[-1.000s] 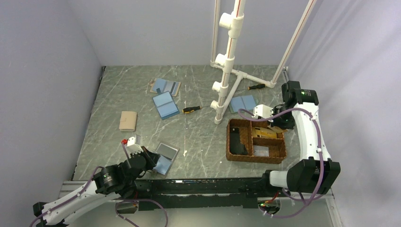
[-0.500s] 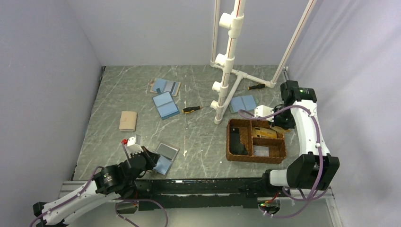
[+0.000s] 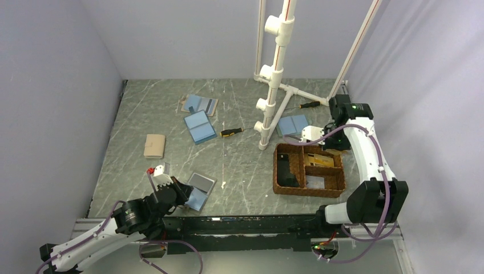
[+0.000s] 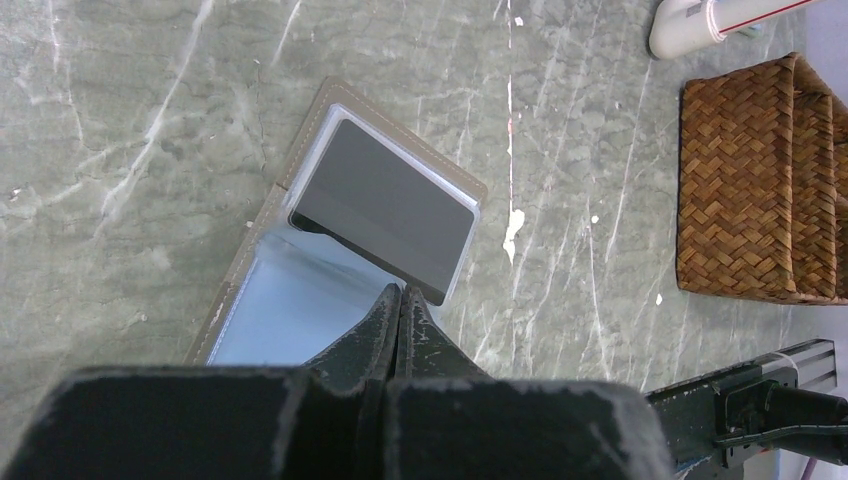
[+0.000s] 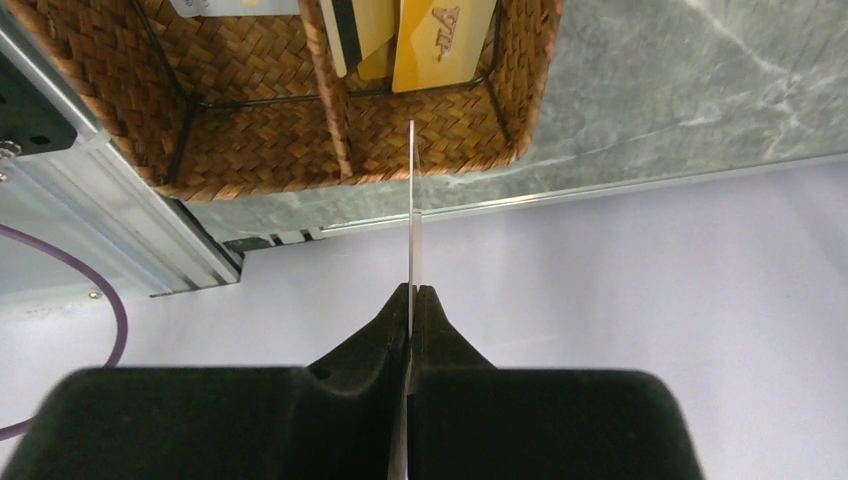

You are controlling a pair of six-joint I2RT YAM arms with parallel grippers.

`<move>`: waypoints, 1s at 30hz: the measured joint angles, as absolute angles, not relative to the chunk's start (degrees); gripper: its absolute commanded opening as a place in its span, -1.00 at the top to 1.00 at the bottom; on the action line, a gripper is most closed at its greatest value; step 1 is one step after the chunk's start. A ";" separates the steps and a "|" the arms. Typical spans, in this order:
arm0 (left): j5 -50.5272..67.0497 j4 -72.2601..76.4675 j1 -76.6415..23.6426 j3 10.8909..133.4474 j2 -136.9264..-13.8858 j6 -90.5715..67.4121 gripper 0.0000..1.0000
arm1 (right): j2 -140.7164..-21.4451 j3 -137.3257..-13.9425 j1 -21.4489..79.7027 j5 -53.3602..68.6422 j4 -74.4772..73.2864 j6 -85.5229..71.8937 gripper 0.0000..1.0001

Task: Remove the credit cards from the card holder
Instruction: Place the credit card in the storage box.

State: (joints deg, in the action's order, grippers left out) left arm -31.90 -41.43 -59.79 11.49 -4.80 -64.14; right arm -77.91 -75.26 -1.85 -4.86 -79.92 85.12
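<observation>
Wicker tray point(image 5: 250, 150) lies just ahead of the right gripper point(image 5: 411, 300), which pinches a credit card point(image 5: 413, 200) edge-on, long axis pointing trayward; left gripper point(image 4: 399, 305), fingers pressed together, sits over the open card holder point(image 4: 270, 310) near-left, dark card point(image 4: 385, 205) inside.

"VIP" on gold card point(image 5: 446, 42).

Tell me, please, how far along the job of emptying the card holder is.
Done: gold cards lie in the wicker tray. In hand: the right gripper has its jaws shut on a thin card, edge-on by the tray. Remaining: a dark card sits in the open card holder, right by the shut left gripper.
</observation>
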 measured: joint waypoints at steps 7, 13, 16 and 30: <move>-31.90 -41.23 -59.79 11.49 -5.15 -64.12 1.00 | -80.36 -74.26 5.45 -6.39 -77.73 83.09 1.00; -31.90 -41.21 -59.79 11.49 -5.15 -64.12 1.00 | -81.82 -72.23 6.79 -7.51 -77.25 81.87 1.00; -31.90 -41.21 -59.81 11.49 -5.15 -64.10 1.00 | -81.91 -71.09 7.14 -8.03 -76.86 81.82 1.00; -31.90 -41.19 -59.79 11.49 -5.45 -64.12 1.00 | -84.01 -64.10 9.17 -11.60 -69.69 81.28 0.47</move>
